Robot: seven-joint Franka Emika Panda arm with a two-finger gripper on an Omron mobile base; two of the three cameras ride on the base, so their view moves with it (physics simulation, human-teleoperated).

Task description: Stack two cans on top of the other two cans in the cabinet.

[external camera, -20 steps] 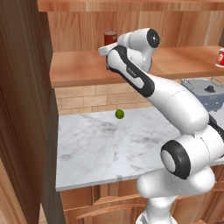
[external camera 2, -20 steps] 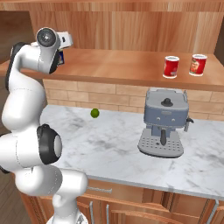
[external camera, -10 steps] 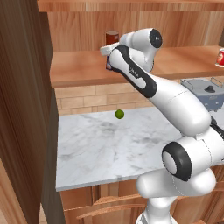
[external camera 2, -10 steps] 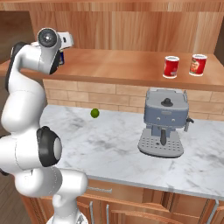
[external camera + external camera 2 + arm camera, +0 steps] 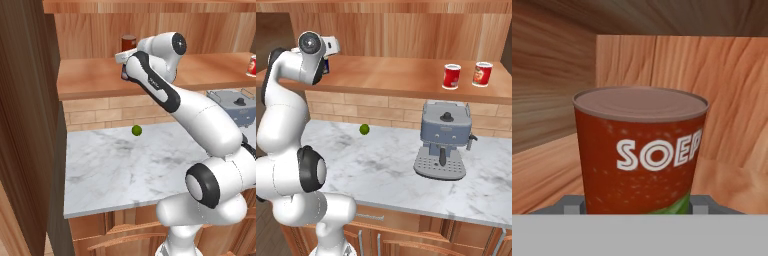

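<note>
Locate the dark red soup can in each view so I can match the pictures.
Left base view: dark red can on the cabinet shelf, upper centre, beside the wrist.
Right base view: hidden behind the arm, upper left.
Hand view: fills the centre.
Shared landmark: lime on the counter.

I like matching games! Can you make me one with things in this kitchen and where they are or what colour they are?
Things:
1. dark red soup can with white letters
2. small green round fruit
3. grey coffee machine
4. two bright red cans with white bands

Places:
A. side by side on the wooden shelf, far right
B. between the claw's fingers
C. alone on the white marble counter, near the brick wall
D. on the counter, below the two cans

Pairs: 1-B, 2-C, 3-D, 4-A
</note>
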